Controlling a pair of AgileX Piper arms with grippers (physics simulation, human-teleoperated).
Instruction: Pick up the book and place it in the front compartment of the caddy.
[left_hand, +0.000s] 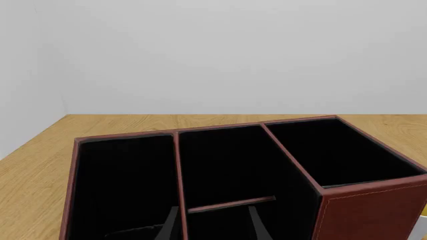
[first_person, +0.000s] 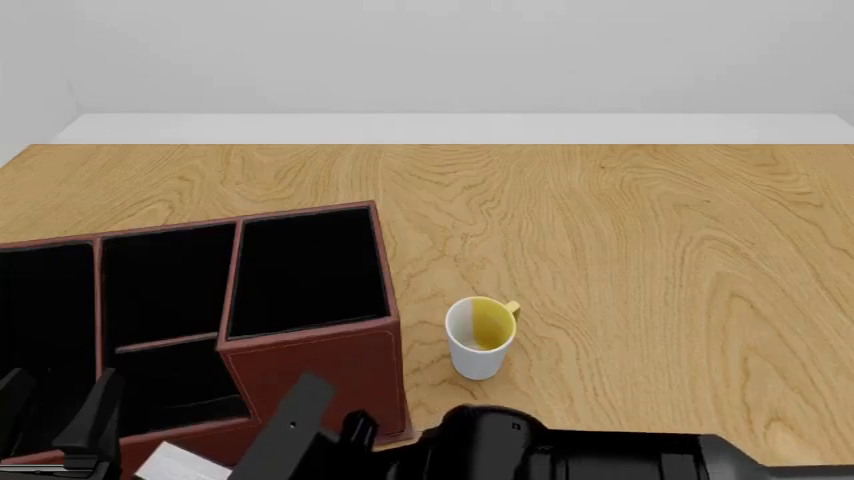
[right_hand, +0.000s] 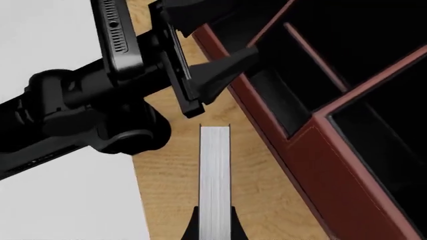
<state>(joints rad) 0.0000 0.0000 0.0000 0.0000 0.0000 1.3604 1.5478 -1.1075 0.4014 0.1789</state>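
The red-brown caddy (first_person: 314, 345) stands at the table's near left, its black sections open upward; it also shows in the left wrist view (left_hand: 373, 210) and the right wrist view (right_hand: 333, 165). My right gripper (right_hand: 215, 227) is shut on the thin book (right_hand: 215, 170), held edge-on with its white page edge showing, just outside the caddy's near wall. In the front view the book (first_person: 180, 462) is at the bottom edge beside the right gripper (first_person: 267, 445). My left gripper (first_person: 54, 410) is open and empty over the caddy's near low section, as the left wrist view (left_hand: 212, 227) shows.
A white mug with a yellow inside (first_person: 481, 335) stands upright on the wooden table (first_person: 641, 260), just right of the caddy. The left arm (right_hand: 80, 110) crosses the right wrist view close to the book. The table's near edge lies below the book.
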